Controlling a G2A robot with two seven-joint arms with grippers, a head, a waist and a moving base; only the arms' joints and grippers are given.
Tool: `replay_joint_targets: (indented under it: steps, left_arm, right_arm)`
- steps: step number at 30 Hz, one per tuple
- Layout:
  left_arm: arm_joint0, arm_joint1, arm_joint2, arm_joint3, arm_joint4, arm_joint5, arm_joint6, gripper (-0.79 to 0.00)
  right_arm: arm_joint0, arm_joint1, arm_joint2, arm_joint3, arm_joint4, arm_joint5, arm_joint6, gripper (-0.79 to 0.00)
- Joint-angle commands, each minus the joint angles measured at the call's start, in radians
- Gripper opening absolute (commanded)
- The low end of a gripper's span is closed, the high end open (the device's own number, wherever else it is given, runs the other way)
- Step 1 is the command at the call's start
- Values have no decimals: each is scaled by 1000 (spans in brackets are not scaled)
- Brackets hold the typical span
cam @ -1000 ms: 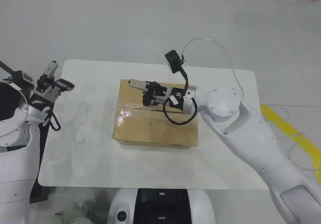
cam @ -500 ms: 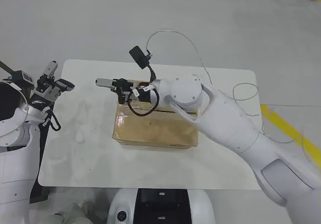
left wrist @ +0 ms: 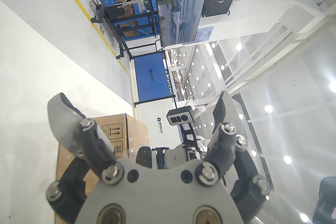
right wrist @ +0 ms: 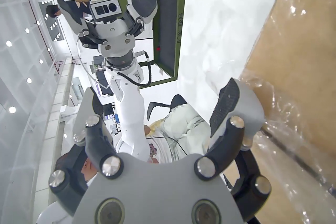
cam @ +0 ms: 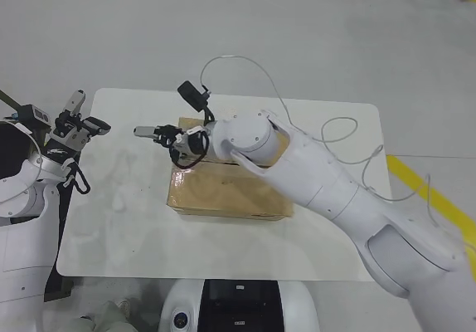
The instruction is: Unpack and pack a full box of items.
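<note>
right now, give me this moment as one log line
box: closed, taped | right gripper: open, empty, past box's left edge | left gripper: open, empty, at table corner

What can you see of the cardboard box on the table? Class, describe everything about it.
The cardboard box is brown, rectangular and closed, its top flaps sealed by shiny clear tape along the middle seam. It lies flat near the middle of the white table. One side bears small printed handling marks. The right gripper, fingers open, hovers beside its far left corner; whether it touches the box is unclear.
</note>
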Motion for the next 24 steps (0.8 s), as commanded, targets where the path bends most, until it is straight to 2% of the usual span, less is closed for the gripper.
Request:
replay_joint_targets:
  steps: [1,8,24]
  left_arm:
    - [0,0,0,0,0,0,0,0]
    - [0,0,0,0,0,0,0,0]
    - [0,0,0,0,0,0,0,0]
  right_arm:
    - [-1,-5,4,8,-3,8,4,0]
    - [-38,6,54,-27,-39,63,-16,0]
    - [-234,98,207,-311,-206,230,-22,0]
